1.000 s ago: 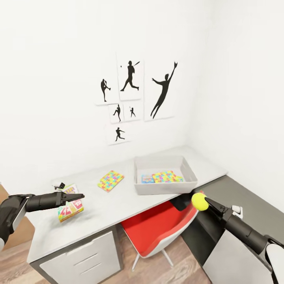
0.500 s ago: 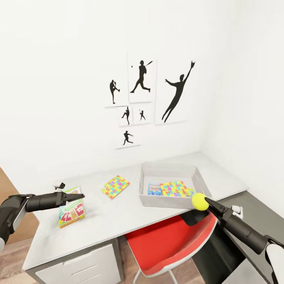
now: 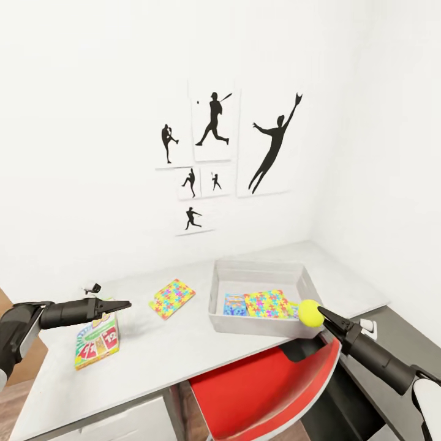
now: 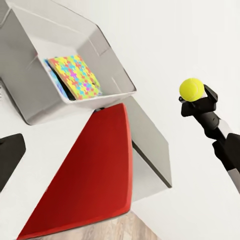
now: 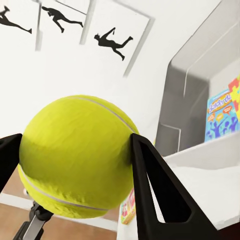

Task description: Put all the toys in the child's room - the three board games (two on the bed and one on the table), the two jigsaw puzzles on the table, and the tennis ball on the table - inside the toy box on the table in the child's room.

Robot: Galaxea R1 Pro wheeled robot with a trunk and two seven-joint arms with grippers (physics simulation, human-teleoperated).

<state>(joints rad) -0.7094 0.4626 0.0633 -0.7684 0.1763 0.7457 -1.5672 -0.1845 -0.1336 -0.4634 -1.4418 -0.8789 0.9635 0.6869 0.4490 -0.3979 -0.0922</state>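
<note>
Tennis ball (image 3: 310,313) in right pincer (image 3: 320,315).

Toy box (image 3: 258,274) sits on the tabletop (image 3: 184,343), right of centre, near the back wall. Inside it: one jigsaw puzzle (image 3: 267,304) lying partly over a board game (image 3: 233,304). Left of the box, a second jigsaw puzzle (image 3: 171,298) lies on the tabletop. Farther left, another board game (image 3: 96,340) below the left end effector (image 3: 120,304). Right end effector (image 3: 320,312) holds the tennis ball (image 3: 310,313) at the box's front right corner. Chair (image 3: 263,389) tucked under the front edge.
</note>
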